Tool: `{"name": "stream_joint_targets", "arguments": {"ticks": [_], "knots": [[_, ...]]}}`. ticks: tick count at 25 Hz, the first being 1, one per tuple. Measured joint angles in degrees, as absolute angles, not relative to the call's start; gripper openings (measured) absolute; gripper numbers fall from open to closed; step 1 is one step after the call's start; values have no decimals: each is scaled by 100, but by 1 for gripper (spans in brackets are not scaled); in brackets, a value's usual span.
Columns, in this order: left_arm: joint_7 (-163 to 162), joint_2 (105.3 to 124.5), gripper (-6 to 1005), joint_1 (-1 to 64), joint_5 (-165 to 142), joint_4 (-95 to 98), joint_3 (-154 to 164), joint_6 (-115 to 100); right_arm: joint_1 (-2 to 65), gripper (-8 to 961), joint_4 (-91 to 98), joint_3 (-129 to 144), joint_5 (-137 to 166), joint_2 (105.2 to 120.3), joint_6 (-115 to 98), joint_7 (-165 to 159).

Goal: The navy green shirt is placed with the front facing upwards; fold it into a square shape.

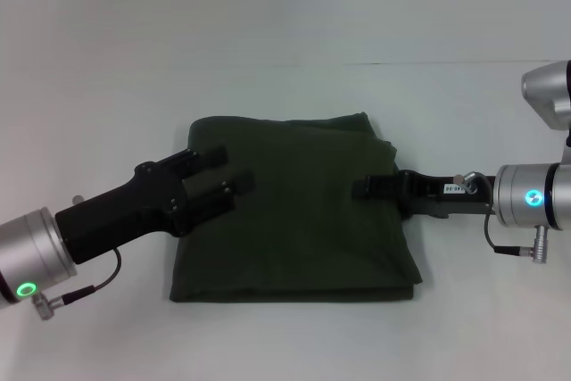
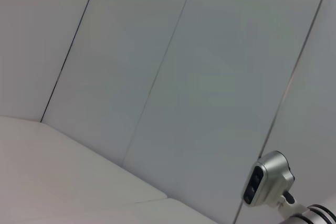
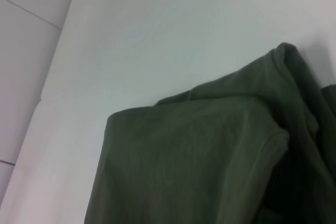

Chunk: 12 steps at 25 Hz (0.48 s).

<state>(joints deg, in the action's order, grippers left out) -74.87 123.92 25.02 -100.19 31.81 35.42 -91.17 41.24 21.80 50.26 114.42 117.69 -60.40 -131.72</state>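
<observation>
Navy green shirt (image 1: 299, 211) — a dark olive cotton tee — lies mid-table on the white tabletop (image 1: 285, 24), already folded into a near-square block with no lettering showing. The left gripper (image 1: 221, 176) hovers well above its left edge, black fingers spread apart, not touching the fold. The right gripper (image 1: 366, 188) reaches in low over the right edge; whether it is pinching cloth I cannot tell. The far right corner looks bunched — open table surrounds every side.

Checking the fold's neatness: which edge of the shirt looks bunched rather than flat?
The navy green shirt's edge by the right gripper: its far corner is rumpled; the others lie straight.
</observation>
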Motion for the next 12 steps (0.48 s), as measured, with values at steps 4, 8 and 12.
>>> {"name": "stream_joint_targets", "arguments": {"ticks": [4,8,12], "knots": [[-7486,12385,672,2515,-10019,3187,3541,-9114,4117,684,2185,5031,11439,11784,-6033,-13164],[-7468,12384,673,2535,-10019,3192,3536,-9105,4143,685,2199,5003,11415,11835,-5917,-13095],[-7431,12384,673,2553,-10019,3189,3533,-9097,4231,686,2206,4981,11408,11904,-5759,-13071]]}}
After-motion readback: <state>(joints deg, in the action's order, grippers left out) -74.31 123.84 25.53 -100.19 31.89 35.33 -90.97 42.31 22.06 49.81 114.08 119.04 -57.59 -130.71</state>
